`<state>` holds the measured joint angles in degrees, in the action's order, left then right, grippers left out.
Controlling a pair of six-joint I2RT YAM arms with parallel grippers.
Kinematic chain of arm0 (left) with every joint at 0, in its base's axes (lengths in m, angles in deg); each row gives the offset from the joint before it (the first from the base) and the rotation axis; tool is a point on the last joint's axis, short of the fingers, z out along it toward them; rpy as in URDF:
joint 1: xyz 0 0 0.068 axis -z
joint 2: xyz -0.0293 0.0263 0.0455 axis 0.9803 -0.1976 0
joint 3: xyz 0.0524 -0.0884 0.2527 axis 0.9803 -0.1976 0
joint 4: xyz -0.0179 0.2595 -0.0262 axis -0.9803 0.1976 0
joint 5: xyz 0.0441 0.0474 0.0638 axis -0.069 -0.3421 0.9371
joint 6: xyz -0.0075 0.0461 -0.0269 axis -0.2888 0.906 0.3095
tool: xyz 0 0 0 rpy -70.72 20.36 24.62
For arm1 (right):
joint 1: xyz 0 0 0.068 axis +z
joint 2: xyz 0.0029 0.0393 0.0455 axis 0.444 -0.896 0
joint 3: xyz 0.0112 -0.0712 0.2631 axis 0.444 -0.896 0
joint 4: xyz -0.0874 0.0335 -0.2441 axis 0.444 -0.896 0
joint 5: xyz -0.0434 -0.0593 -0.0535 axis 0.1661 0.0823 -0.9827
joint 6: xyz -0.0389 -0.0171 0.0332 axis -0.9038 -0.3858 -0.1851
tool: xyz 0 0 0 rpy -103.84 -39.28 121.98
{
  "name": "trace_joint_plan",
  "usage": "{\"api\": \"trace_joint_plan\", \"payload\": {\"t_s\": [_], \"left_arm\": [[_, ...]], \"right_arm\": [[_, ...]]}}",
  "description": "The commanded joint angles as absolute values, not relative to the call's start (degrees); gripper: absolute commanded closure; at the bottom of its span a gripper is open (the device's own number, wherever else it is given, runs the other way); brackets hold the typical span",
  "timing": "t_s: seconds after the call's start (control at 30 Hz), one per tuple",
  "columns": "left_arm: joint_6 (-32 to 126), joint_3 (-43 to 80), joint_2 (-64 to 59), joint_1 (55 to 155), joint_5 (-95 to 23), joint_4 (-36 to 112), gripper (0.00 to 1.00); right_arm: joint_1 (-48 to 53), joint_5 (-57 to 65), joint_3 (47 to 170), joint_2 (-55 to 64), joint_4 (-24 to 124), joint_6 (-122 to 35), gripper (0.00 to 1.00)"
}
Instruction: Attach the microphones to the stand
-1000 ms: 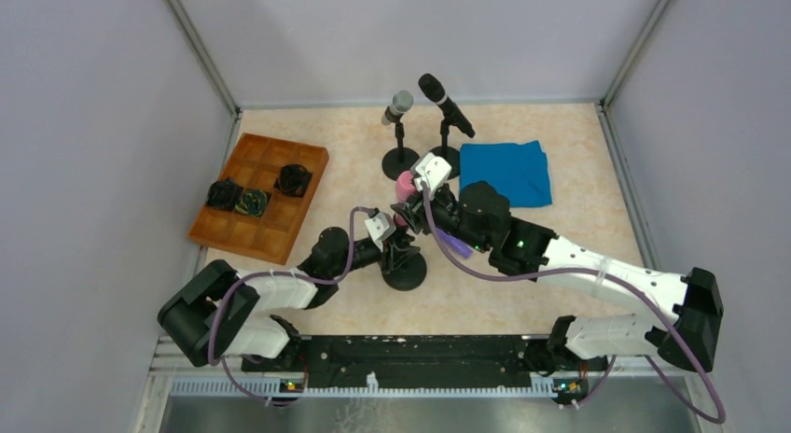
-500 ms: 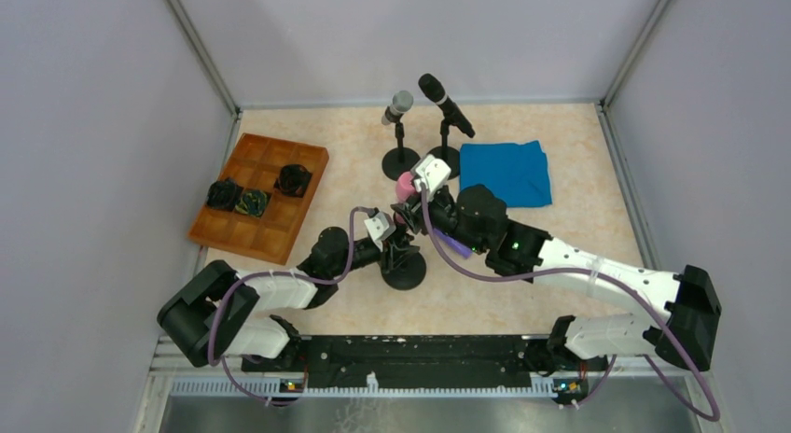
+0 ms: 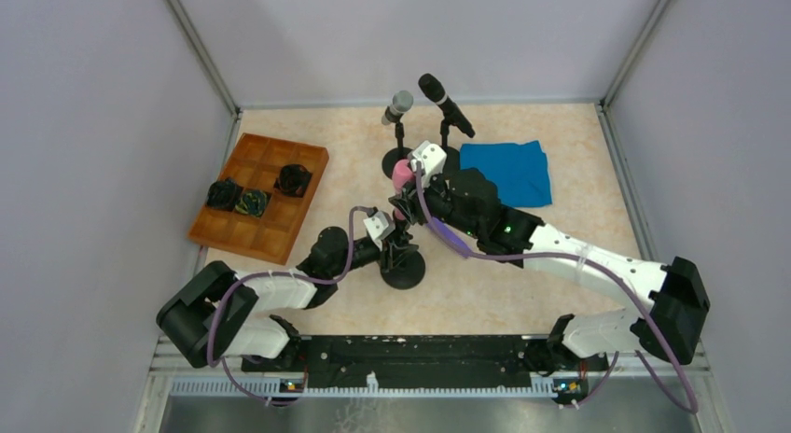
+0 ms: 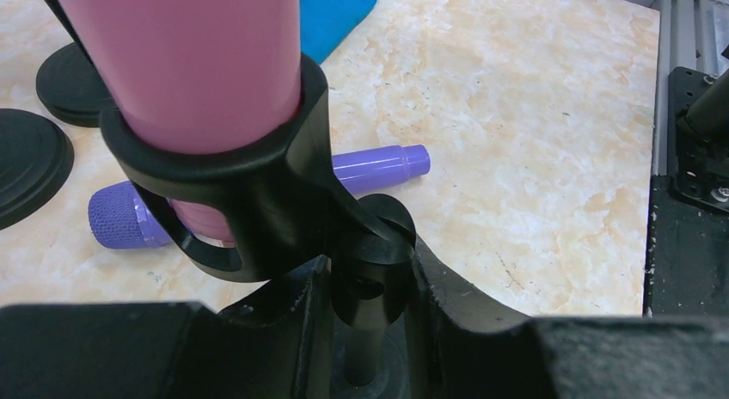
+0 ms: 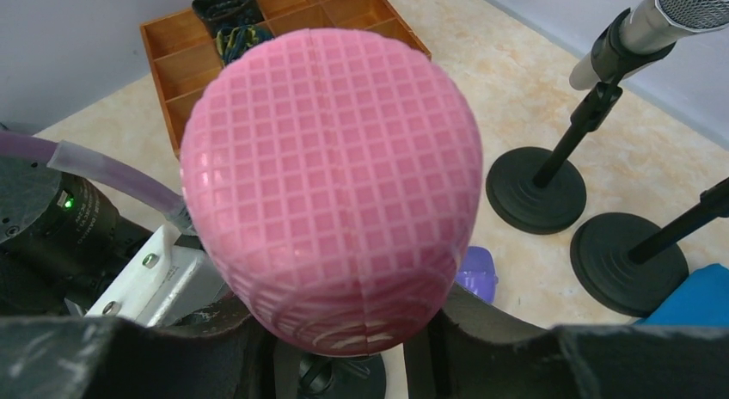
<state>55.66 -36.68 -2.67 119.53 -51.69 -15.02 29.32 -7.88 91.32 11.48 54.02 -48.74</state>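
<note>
Microphone seating looks like the step in hand. The pink microphone (image 3: 403, 176), at mid-frame in the top view, stands upright with its handle down through the black clip (image 4: 258, 201) of the near stand (image 3: 404, 267). The right end effector (image 3: 416, 202) is clenched on its body, apparently to steer it into the clip. The left end effector (image 3: 390, 242) is clamped around the stand's post, likely to stop it tipping. Four microphones show: the pink one, a purple microphone (image 4: 378, 168) lying on the tabletop (image 3: 522, 284) just beyond, and a silver microphone (image 3: 398, 106) and black microphone (image 3: 444, 103) already mounted at upper centre. There are three stands, one blue cloth (image 3: 506, 172), and one wooden tray (image 3: 256, 232) at left holding three dark items.
</note>
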Motion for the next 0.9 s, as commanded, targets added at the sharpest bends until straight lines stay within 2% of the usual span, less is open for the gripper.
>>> {"api": "trace_joint_plan", "payload": {"t_s": [0.0,0.53,0.7,0.87], "left_arm": [[58.33,-35.0,-1.25,119.74,-50.47,-19.54,1.0],[58.33,-35.5,-1.38,119.75,-49.53,-19.88,1.0],[54.59,-36.88,-1.43,119.74,-47.53,-21.5,1.0],[50.3,-38.69,-3.53,119.77,-46.44,-26.06,1.0]], "right_arm": [[29.53,-0.76,87.8,4.22,28.66,-45.7,1.0],[29.53,0.93,86.07,2.12,29.26,-46.04,1.0],[29.95,0.27,82.4,8.9,38.16,-48.07,1.0],[34.7,-1.52,76.11,15.92,50.91,-57.79,1.0]]}}
